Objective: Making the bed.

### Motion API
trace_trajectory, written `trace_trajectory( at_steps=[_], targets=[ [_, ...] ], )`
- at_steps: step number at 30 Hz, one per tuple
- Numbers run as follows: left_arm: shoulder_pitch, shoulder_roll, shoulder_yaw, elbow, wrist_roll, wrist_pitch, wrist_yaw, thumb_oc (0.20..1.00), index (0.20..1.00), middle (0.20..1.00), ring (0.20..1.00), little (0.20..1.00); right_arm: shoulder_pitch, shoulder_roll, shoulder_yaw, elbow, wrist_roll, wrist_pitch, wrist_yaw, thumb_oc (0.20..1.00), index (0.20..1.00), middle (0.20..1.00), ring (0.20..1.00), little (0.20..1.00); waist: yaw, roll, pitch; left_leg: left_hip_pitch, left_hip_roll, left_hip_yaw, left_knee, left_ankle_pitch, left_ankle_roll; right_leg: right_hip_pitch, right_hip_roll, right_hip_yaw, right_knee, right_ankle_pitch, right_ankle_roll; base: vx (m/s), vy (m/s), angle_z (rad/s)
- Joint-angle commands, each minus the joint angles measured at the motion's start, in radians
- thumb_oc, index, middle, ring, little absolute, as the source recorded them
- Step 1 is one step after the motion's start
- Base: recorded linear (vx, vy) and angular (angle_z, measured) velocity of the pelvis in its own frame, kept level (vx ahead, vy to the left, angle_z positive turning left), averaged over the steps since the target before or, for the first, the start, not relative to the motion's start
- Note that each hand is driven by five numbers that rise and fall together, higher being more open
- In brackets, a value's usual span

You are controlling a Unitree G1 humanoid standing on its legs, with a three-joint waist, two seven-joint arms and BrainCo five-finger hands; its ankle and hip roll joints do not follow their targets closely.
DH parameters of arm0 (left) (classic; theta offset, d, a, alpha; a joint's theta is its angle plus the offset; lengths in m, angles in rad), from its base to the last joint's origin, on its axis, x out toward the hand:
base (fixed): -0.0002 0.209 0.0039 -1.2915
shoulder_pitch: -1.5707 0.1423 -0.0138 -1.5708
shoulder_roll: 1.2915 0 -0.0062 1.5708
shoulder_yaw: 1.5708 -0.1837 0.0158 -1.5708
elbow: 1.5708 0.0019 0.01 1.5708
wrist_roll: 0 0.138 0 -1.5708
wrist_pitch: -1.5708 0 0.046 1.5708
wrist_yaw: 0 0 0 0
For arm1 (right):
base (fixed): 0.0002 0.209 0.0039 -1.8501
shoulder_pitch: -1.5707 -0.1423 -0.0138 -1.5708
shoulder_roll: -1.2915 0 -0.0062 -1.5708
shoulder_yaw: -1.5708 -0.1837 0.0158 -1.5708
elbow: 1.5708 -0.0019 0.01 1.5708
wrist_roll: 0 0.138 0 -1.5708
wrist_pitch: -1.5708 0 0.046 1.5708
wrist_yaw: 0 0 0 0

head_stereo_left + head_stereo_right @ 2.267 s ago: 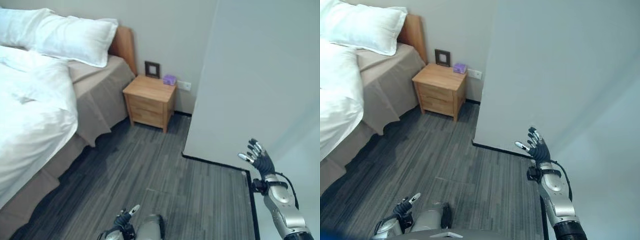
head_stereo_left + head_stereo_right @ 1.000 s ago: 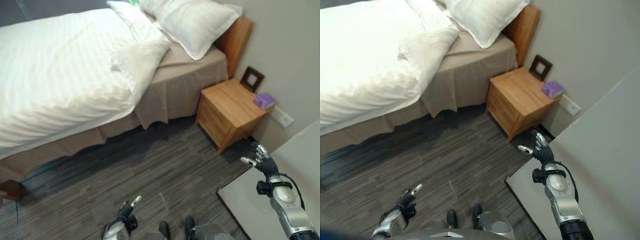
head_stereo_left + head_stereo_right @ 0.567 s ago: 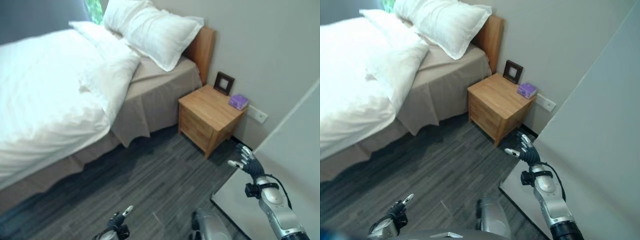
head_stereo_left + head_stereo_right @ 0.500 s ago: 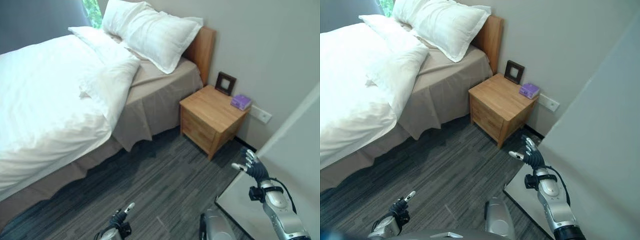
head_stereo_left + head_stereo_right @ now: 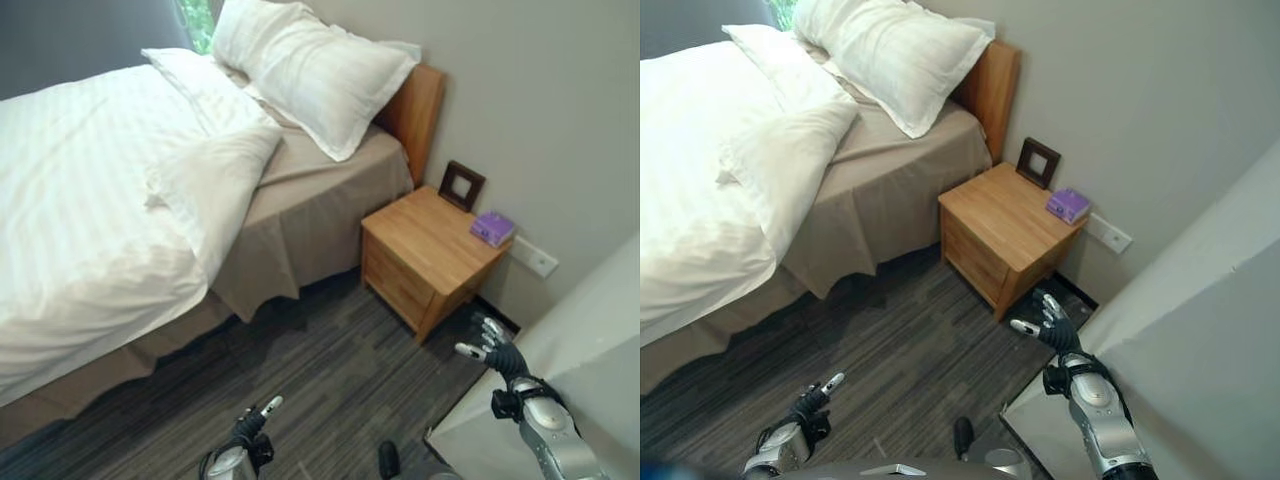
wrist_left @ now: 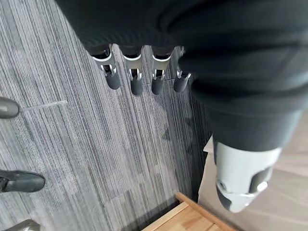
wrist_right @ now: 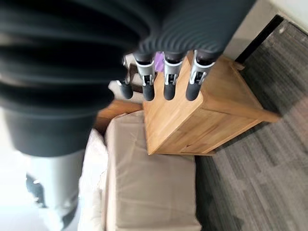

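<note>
Bed [image 5: 300, 215]: stands along the wall with a wooden headboard [image 5: 418, 105]; a taupe sheet covers the mattress and hangs down the near side.
Duvet [image 5: 80, 200]: white, spread over most of the bed, its upper corner folded back and rumpled, leaving the taupe sheet bare near the headboard.
Pillows [image 5: 310, 70]: white, piled at the head of the bed, the top one lying askew over the sheet.
Nightstand [image 5: 430, 255]: wooden, just beside the bed, against the wall.
On the nightstand: a dark picture frame [image 5: 462, 186] leaning at the wall and a small purple box [image 5: 493, 228] near it.
Floor [image 5: 330, 390]: dark grey striped flooring between the bed and the robot.
Left hand [image 5: 250, 430]: low over the floor, well apart from the bed, fingers [image 6: 136, 77] straight and holding nothing.
Right hand [image 5: 495, 352]: raised near the nightstand's corner without touching it, fingers [image 7: 168, 79] extended and empty.
</note>
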Motion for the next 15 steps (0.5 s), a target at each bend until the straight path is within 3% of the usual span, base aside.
trace_trajectory(
  at_steps=[1, 2, 3, 4, 5, 6, 11, 15],
  targets=[
    [-0.066, 0.011, -0.021, -0.019, -0.064, -0.037, 0.014, 1.0, 1.0, 1.0, 1.0, 1.0, -0.085, -0.098, -0.107, -0.033, 0.073, -0.07, -0.044, 1.0, 1.0, 1.0, 1.0, 1.0, -0.021, -0.003, 0.023, -0.115, 0.042, 0.048, 0.389, 0.197, 0.079, 0.057, -0.052, 0.009, -0.125, 0.038, 0.037, 0.17, -0.253, 0.76],
    [-0.066, 0.011, -0.021, -0.019, -0.064, -0.037, 0.014, 1.0, 1.0, 1.0, 1.0, 1.0, -0.085, -0.098, -0.107, -0.033, 0.073, -0.07, -0.044, 1.0, 1.0, 1.0, 1.0, 1.0, -0.021, -0.003, 0.023, -0.116, 0.043, 0.048, 0.39, 0.197, 0.079, 0.057, -0.052, 0.009, -0.125, 0.038, 0.037, 0.21, -0.278, 0.42],
    [-0.076, 0.001, -0.036, -0.021, -0.074, -0.034, 0.012, 1.0, 1.0, 1.0, 1.0, 1.0, -0.079, -0.109, -0.108, -0.033, 0.069, -0.062, -0.047, 1.0, 1.0, 1.0, 1.0, 1.0, -0.028, -0.033, 0.034, -0.148, 0.06, 0.127, 0.325, 0.17, 0.09, 0.099, -0.073, -0.012, -0.131, 0.027, 0.029, 0.23, -0.246, 0.08],
    [-0.076, -0.001, -0.041, -0.012, -0.068, -0.031, 0.004, 1.0, 1.0, 1.0, 1.0, 1.0, -0.067, -0.11, -0.114, -0.037, 0.074, -0.063, -0.043, 1.0, 1.0, 1.0, 1.0, 1.0, -0.034, -0.042, 0.031, -0.168, 0.061, 0.148, 0.286, 0.169, 0.091, 0.11, -0.083, -0.022, -0.14, 0.022, 0.024, 0.33, -0.287, -0.02],
    [-0.076, -0.004, -0.041, -0.007, -0.062, -0.03, 0.001, 1.0, 1.0, 1.0, 1.0, 1.0, -0.052, -0.11, -0.123, -0.044, 0.083, -0.068, -0.038, 1.0, 1.0, 1.0, 1.0, 1.0, -0.046, -0.041, 0.024, -0.176, 0.051, 0.177, 0.187, 0.162, 0.086, 0.112, -0.088, -0.034, -0.137, 0.017, 0.026, 0.3, -0.116, 0.69],
    [-0.072, -0.011, -0.048, 0.004, -0.044, -0.031, 0.002, 1.0, 1.0, 1.0, 1.0, 1.0, -0.027, -0.114, -0.133, -0.048, 0.074, -0.066, -0.042, 1.0, 1.0, 1.0, 1.0, 1.0, -0.07, -0.04, 0.018, -0.162, 0.03, 0.189, 0.059, 0.193, 0.073, 0.116, -0.099, -0.048, -0.13, -0.001, 0.025, 0.24, -0.054, 0.98],
    [-0.052, -0.017, -0.038, 0.041, -0.039, -0.031, 0.001, 1.0, 1.0, 1.0, 1.0, 1.0, -0.029, -0.109, -0.125, -0.037, 0.068, -0.061, -0.04, 1.0, 1.0, 1.0, 1.0, 1.0, -0.093, -0.027, 0.003, -0.149, -0.032, 0.162, -0.129, 0.232, 0.066, 0.154, -0.098, -0.058, -0.152, -0.01, 0.035, 0.21, 0.039, 0.34],
    [-0.035, -0.007, -0.022, 0.072, -0.031, -0.03, 0.004, 1.0, 1.0, 1.0, 1.0, 1.0, -0.026, -0.101, -0.115, -0.039, 0.067, -0.058, -0.037, 1.0, 1.0, 1.0, 1.0, 1.0, -0.072, -0.025, -0.004, -0.138, -0.055, 0.122, -0.181, 0.249, 0.066, 0.185, -0.095, -0.051, -0.174, -0.013, 0.045, 0.3, 0.149, -0.29]
  ],
)
